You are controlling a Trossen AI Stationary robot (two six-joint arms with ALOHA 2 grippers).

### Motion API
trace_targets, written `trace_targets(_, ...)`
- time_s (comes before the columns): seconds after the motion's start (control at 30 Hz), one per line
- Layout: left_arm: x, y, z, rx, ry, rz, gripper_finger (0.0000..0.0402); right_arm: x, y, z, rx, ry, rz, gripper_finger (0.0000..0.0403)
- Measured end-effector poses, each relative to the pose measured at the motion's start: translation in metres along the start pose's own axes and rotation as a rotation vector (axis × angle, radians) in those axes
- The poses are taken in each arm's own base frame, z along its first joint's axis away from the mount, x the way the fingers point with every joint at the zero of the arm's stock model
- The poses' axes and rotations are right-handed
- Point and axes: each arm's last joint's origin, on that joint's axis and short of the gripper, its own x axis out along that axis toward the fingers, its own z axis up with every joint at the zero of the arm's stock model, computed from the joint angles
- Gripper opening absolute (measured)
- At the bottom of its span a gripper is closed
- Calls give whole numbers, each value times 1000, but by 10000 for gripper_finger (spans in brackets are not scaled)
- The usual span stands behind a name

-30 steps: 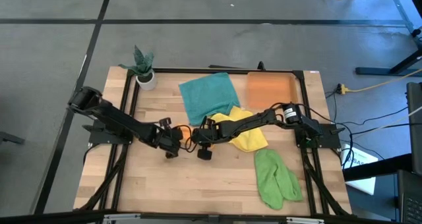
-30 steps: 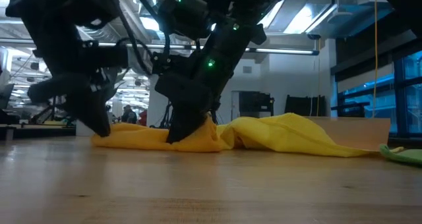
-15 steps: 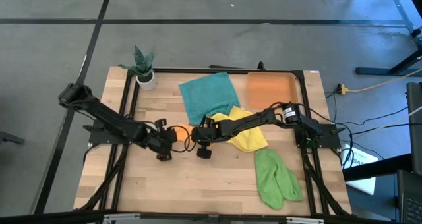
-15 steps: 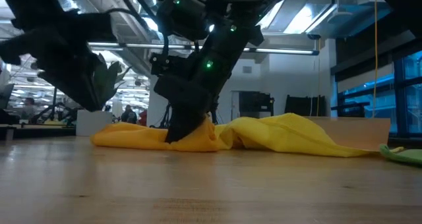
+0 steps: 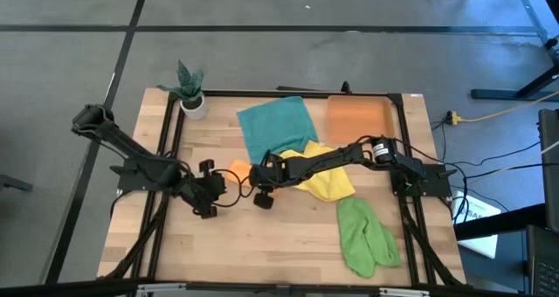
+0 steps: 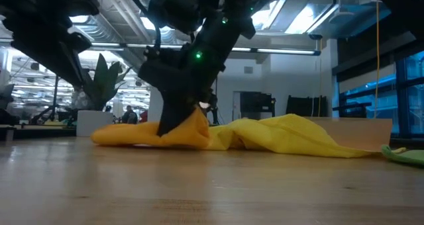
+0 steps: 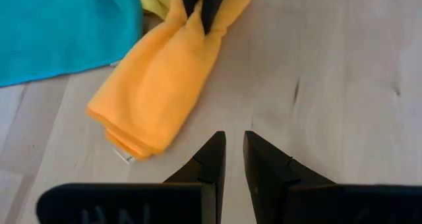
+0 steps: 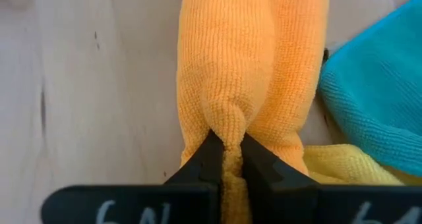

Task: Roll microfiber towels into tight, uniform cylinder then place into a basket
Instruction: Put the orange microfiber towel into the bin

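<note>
High view: the right gripper [image 5: 259, 180] sits near table centre, pinching the orange towel [image 5: 239, 169], which lies bunched just beside the yellow towel [image 5: 325, 178]. The teal towel [image 5: 275, 127] lies flat toward 12 o'clock of it, the light green towel [image 5: 365, 236] toward 4 o'clock, and the basket [image 5: 358, 116] stands at the table's 1 o'clock edge, touching no towel. The left gripper [image 5: 208, 192] hangs just at 9 o'clock of the orange towel, apart from it. Low view: the orange towel [image 6: 149, 133] rests on the wood with one fold lifted into the right gripper [image 6: 173, 122] — yellow towel [image 6: 291, 136] draped behind. Left wrist view: the left gripper [image 7: 234, 148] has its fingers nearly pressed together, a thin gap between, holding nothing; the orange towel [image 7: 161, 85] lies ahead. Right wrist view: the right gripper [image 8: 227, 151] nips a ridge of orange towel [image 8: 250, 59] — teal towel [image 8: 376, 85] beside.
</note>
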Motion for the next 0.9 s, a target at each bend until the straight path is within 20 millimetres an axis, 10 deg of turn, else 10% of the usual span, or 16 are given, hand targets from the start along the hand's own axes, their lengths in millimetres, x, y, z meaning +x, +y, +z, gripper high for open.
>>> trace_targets(0.9, -3, -3, -2, 19, -5, -16, 47, -5, 9, 0, 132, -41, -52, 25)
